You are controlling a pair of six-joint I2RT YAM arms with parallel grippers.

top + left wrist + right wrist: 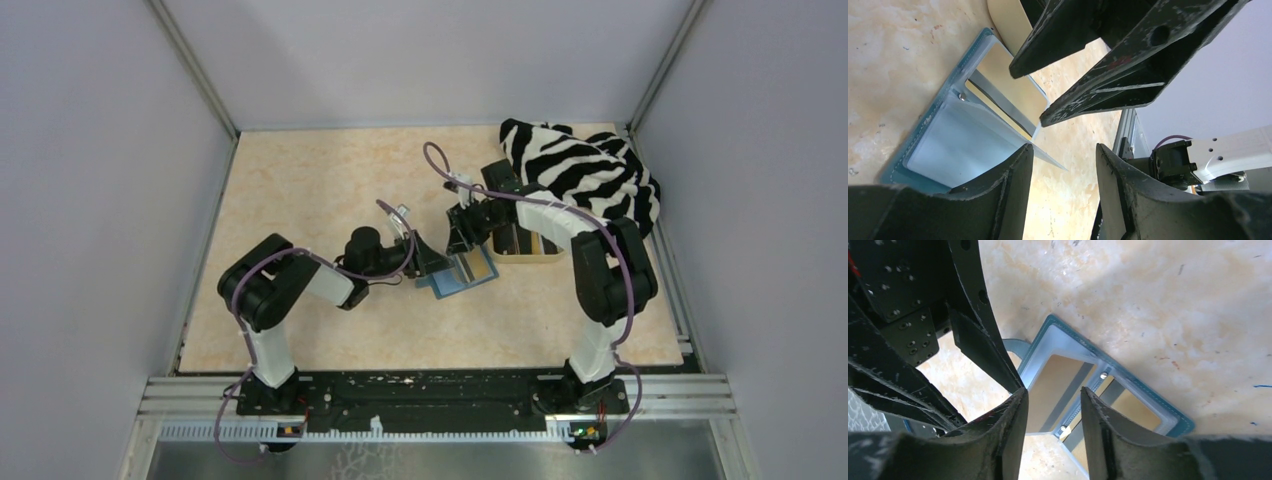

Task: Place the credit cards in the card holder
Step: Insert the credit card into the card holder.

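Observation:
The teal card holder (447,285) lies open on the table between both grippers. Orange-gold credit cards sit in its clear sleeves; in the right wrist view one credit card (1055,385) is on the left leaf and another (1134,410) on the right. The left wrist view shows the card holder (923,135) with a gold card (1015,95) inside. My left gripper (1064,147) is open at the holder's back edge, one finger against a clear sleeve and nothing between the jaws. My right gripper (1054,390) hangs open just above the holder, empty.
A tan rectangular tray (548,250) stands to the right of the holder and a little further back, partly covered by the right arm. The zebra-striped cloth (580,170) is heaped in the back right corner. The two grippers' fingers (1098,65) are very close together over the holder.

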